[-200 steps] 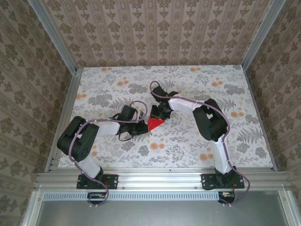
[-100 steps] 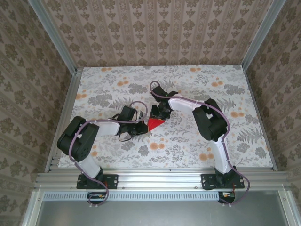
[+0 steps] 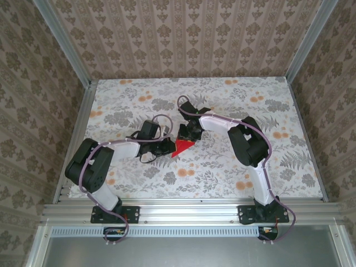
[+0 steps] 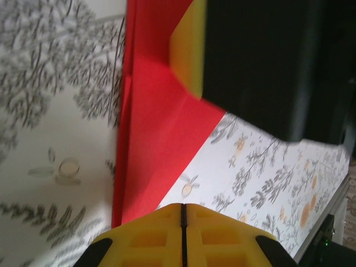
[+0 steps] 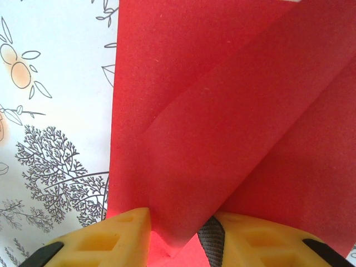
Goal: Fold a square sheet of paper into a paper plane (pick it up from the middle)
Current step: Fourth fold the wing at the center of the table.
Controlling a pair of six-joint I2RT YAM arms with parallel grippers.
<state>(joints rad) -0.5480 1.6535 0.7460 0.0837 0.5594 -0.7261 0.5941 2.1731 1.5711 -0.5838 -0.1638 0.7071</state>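
1. The red paper lies near the middle of the table, which has a flower pattern on it. The paper sits between the two grippers.
2. The paper is folded. From above it looks like a small pointed shape.
3. The left gripper is just to the left of the paper, right at its edge.
4. In the left wrist view, its two yellow fingers are pressed tight together. The paper runs down to them and slips behind one of them. I cannot tell if any paper is pinched there.
5. The right gripper is at the far side of the paper and points down at it.
6. In the right wrist view, its yellow fingers stand apart. A loose flap of the paper dips into the gap between them. The fingers do not squeeze it.
7. In the left wrist view, one yellow pad of the right gripper rests on the paper, close to a crease.
8. The paper shows a few straight fold lines, and one layer lies over another.
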